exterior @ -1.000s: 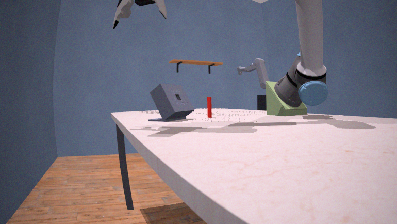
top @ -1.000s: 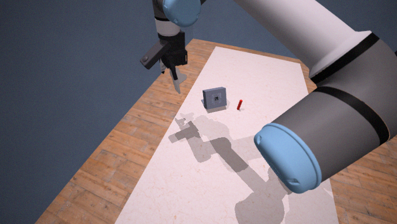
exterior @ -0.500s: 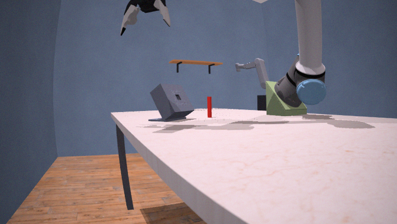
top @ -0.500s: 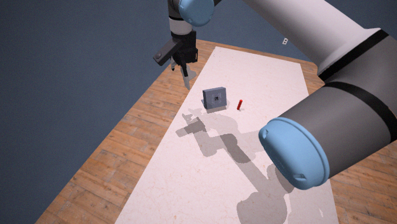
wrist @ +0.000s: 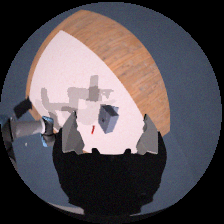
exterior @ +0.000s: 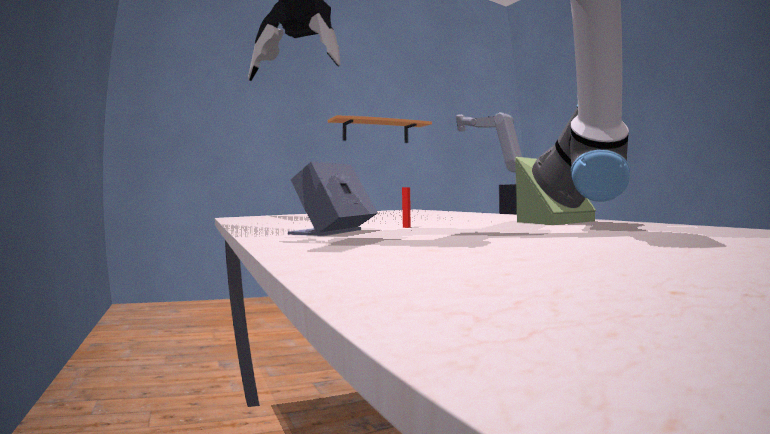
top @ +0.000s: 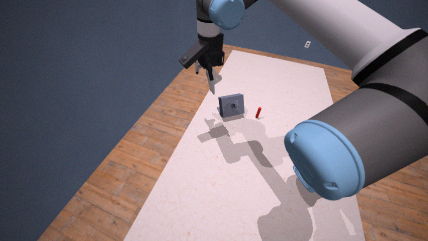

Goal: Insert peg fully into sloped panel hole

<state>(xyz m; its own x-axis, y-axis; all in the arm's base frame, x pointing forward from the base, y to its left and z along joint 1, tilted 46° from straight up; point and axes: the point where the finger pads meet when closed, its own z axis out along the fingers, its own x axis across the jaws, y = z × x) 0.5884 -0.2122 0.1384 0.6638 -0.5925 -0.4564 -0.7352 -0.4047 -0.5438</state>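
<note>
A red peg stands upright on the white table, just right of the grey sloped panel. The panel has a small square hole in its tilted face. In the exterior view the peg stands to the right of the panel. My gripper is open and empty, high above the table and to the left of the panel. In the top view the gripper hangs near the table's far left edge. The wrist view shows the peg and the panel far below between the open fingers.
The arm's green base wedge sits on the table to the right. A wooden shelf hangs on the back wall. The table's left edge drops to a wooden floor. The arm's large elbow blocks the lower right of the top view.
</note>
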